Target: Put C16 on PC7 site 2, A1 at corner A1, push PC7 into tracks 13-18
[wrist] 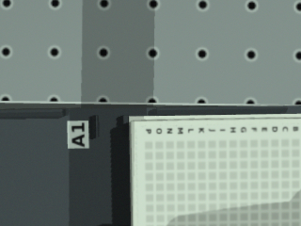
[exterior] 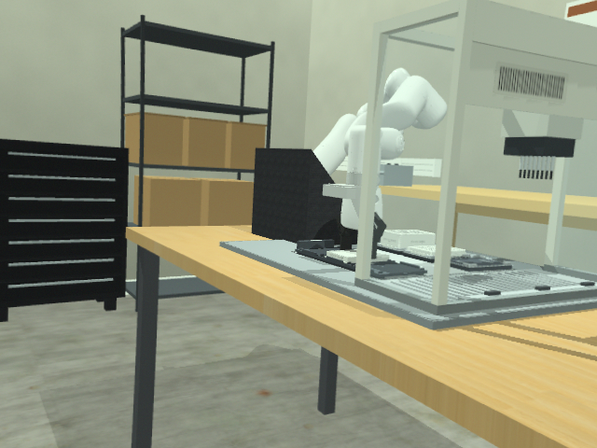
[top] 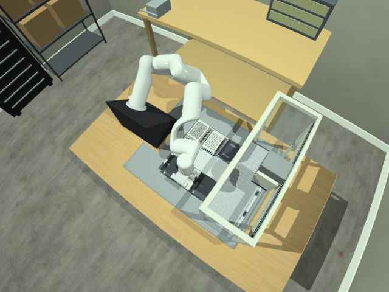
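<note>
Plate lowering over dark carrier site

Gripper (exterior: 359, 241) grips the white 384-well plate C16 (wrist: 216, 174) across its width; the white A1 label (wrist: 78, 134) sits just left of its upper-left corner.

The plate (wrist: 216, 174) is pale cream-white with a fine grid of small square wells and tiny black letters along its top edge. Left of the plate, a white label (wrist: 78, 134) reads A1 in black on the dark charcoal carrier (wrist: 33, 174). Above the plate, the apron (wrist: 226, 52) is grey-green, dotted with black holes ringed pale.
</note>
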You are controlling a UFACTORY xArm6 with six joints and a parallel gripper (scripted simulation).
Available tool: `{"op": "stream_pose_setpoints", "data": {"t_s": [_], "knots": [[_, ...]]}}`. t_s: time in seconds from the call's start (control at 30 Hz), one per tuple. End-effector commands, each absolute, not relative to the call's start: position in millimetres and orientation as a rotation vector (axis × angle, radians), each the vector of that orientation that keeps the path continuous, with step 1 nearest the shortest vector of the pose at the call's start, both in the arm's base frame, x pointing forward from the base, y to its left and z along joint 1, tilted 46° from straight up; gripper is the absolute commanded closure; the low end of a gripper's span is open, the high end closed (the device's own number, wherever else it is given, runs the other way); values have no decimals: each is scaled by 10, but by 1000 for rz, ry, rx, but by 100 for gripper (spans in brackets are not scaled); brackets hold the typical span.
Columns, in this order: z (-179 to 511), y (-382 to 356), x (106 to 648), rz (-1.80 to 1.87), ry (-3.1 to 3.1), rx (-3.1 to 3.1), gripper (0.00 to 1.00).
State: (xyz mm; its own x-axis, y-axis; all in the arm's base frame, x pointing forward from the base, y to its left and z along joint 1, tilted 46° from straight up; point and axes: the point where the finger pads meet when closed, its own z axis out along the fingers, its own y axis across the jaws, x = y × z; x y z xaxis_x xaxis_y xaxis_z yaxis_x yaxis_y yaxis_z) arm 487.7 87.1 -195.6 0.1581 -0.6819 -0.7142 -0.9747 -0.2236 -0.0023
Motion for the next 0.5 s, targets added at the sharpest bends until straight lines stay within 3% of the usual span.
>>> {"op": "stream_pose_setpoints", "data": {"t_s": [0.0,0.23,0.27,0.47], "knots": [[-1944,859,4896,821,1570,-1971,100],[-1944,859,4896,821,1570,-1971,100],[-1949,864,4895,821,1570,-1972,0],[-1950,864,4895,821,1570,-1972,0]]}}
